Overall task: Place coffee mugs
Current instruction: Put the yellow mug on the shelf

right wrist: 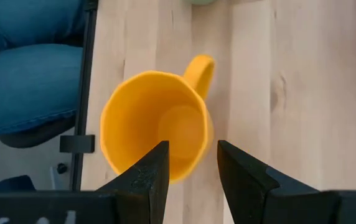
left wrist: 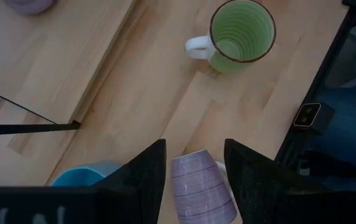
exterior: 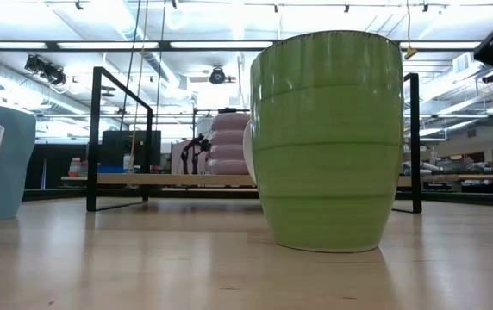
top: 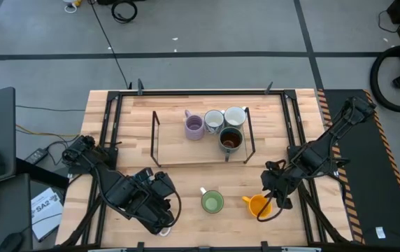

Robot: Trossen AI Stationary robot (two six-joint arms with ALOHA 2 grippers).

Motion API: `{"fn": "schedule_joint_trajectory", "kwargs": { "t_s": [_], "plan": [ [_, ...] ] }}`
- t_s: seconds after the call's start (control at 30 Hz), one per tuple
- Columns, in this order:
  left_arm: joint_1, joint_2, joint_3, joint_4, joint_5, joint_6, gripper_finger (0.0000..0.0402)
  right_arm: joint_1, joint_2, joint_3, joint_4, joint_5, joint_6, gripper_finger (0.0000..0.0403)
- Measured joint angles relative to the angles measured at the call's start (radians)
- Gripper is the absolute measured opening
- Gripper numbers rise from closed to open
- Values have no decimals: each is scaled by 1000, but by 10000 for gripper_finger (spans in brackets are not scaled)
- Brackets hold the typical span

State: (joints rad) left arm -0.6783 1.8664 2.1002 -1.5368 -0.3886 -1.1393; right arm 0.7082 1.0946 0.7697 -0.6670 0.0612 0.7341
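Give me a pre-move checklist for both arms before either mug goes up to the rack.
1. Left gripper astride the lilac mug, a finger on each side: not yet, still above it.
2. Right gripper on the orange mug, one finger inside the rim, one outside: not yet, still above it.
3. Whether either mug is off the table: neither is.
4. Green mug upright between the arms, apart from both: ok.
5. Free room on the rack shelf left of the four mugs: ok.
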Motion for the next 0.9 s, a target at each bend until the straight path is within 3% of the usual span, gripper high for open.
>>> {"fn": "schedule_joint_trajectory", "kwargs": {
  "t_s": [0.9],
  "plan": [
    [0, 0, 0, 0, -1, 0, 169, -1, 0, -215, 293, 0, 34, 140]
  ]
}}
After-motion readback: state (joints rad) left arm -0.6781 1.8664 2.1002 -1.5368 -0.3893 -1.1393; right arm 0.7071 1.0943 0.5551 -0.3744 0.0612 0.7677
